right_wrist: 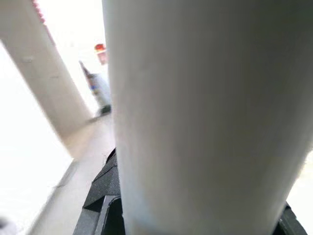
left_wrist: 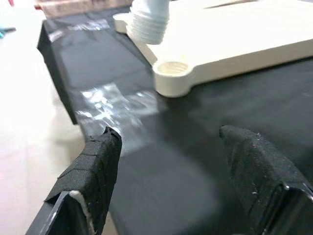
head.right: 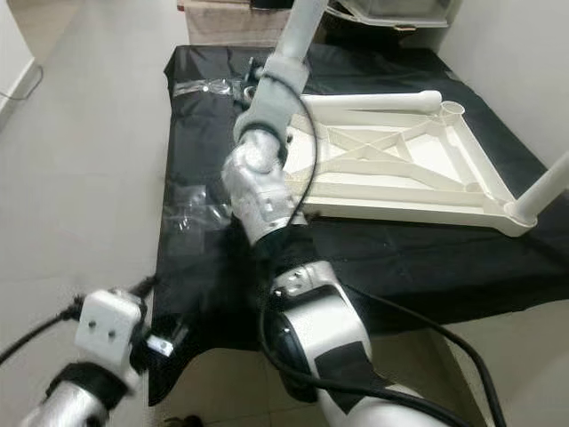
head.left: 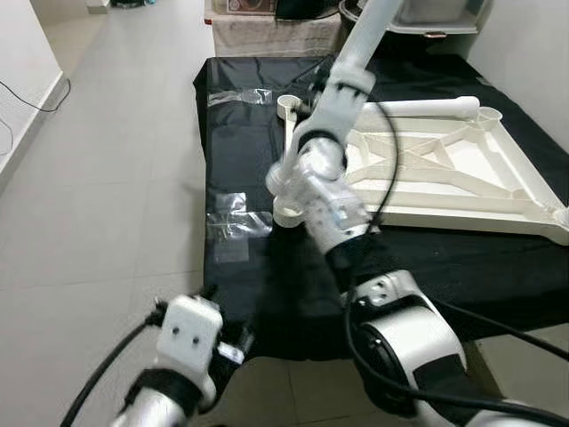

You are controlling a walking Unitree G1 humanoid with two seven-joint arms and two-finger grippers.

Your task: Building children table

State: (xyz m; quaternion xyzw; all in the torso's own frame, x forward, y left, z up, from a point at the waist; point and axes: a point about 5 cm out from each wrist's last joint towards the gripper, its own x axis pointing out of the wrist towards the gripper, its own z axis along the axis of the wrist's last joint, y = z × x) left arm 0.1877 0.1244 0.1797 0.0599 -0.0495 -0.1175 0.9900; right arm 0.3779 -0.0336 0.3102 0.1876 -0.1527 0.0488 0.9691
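Note:
A white children's tabletop (head.left: 444, 169) lies upside down, ribs up, on a black cloth (head.left: 240, 151). My right gripper (head.left: 333, 80) reaches out over its left side, shut on a white table leg (head.left: 375, 25) that rises out of the top of the picture. In the left wrist view the leg's threaded end (left_wrist: 149, 22) hovers just above the tabletop, beside the near-left corner socket (left_wrist: 171, 72). A second leg (head.left: 427, 107) lies along the far edge. A third leg (head.right: 542, 191) stands at the near-right corner. My left gripper (left_wrist: 171, 142) is open and empty, low at the cloth's near edge.
Pieces of clear plastic wrap (head.left: 236, 221) lie on the cloth left of the tabletop. A storage box (head.left: 427, 13) and other clutter stand behind the table. Tiled floor (head.left: 107, 178) stretches to the left, with a wire (head.left: 18, 98) by the wall.

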